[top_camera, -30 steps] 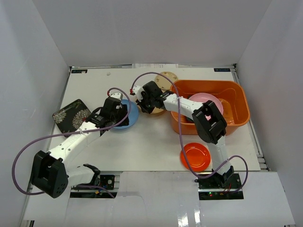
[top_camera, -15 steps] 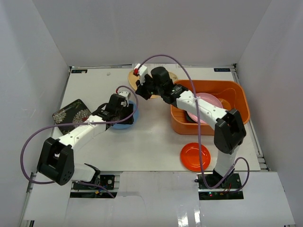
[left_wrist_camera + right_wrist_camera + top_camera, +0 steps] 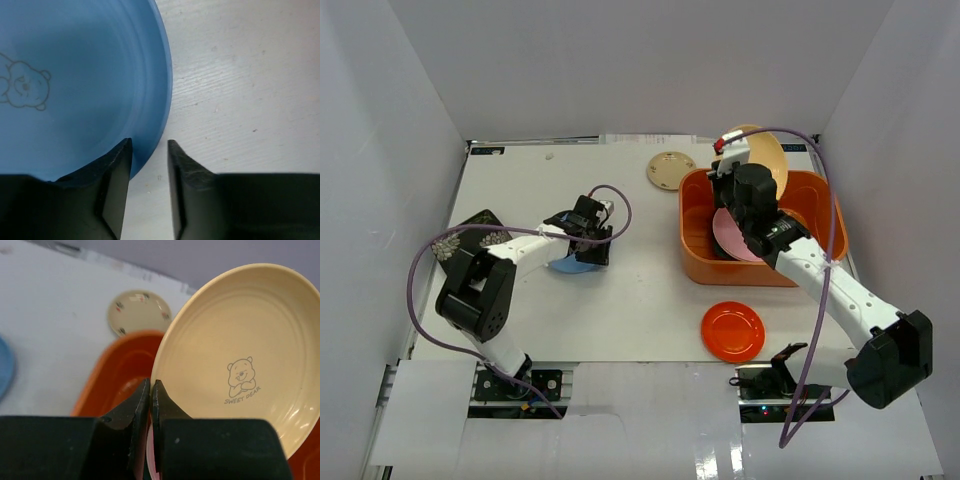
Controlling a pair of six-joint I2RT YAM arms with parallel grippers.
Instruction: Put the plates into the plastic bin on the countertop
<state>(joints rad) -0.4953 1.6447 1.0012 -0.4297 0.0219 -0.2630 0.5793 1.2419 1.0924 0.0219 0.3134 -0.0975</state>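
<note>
My right gripper (image 3: 738, 178) (image 3: 151, 383) is shut on the rim of a cream plate (image 3: 760, 150) (image 3: 240, 355) with a bear print, held tilted on edge above the orange plastic bin (image 3: 740, 272) (image 3: 115, 375). A pink plate (image 3: 740, 238) lies inside the bin. My left gripper (image 3: 592, 238) (image 3: 149, 142) is open; its jaws straddle the right rim of the blue plate (image 3: 572, 262) (image 3: 75, 80), which lies on the white countertop (image 3: 640, 300).
A small beige plate (image 3: 671, 170) (image 3: 140, 312) lies behind the bin's left corner. A red-orange plate (image 3: 732, 330) lies in front of the bin. A black floral plate (image 3: 470, 232) lies at the far left, partly under the left arm's cable. Grey walls enclose the table.
My right arm has swung right and lifted the cream plate from left of the bin to above it. My left gripper has shifted to the blue plate's right rim.
</note>
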